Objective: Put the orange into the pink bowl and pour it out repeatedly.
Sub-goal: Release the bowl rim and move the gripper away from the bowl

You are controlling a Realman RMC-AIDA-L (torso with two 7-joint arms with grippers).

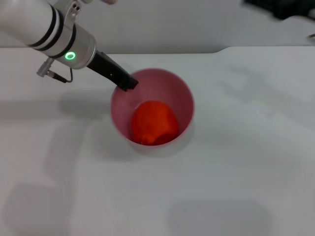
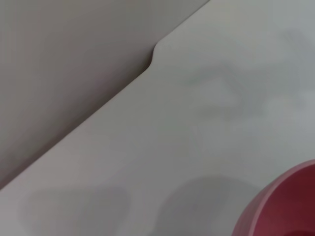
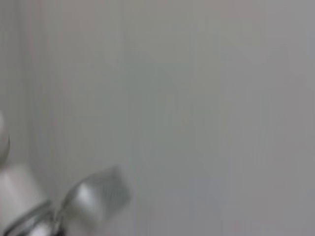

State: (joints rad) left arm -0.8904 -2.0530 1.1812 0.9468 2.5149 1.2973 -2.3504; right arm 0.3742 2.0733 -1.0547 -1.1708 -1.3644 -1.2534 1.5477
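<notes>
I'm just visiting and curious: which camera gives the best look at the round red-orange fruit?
The head view: the round red-orange orange lies fully visible inside the glossy pink plastic bowl, with the left gripper at the rim. The left wrist view shows only a piece of bowl; the right wrist view shows neither.

The orange (image 1: 153,122) lies inside the pink bowl (image 1: 184,96) mid-tabletop (image 1: 246,162), the left tool (image 1: 127,82) gripping the rim at ten o'clock.

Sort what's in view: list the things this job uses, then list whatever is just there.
Job things:
- orange, sitting inside the bowl
- pink bowl, upright on the table
- left pincer, at the bowl's rim
- right pincer, raised in the air

Just there:
- white table
</notes>
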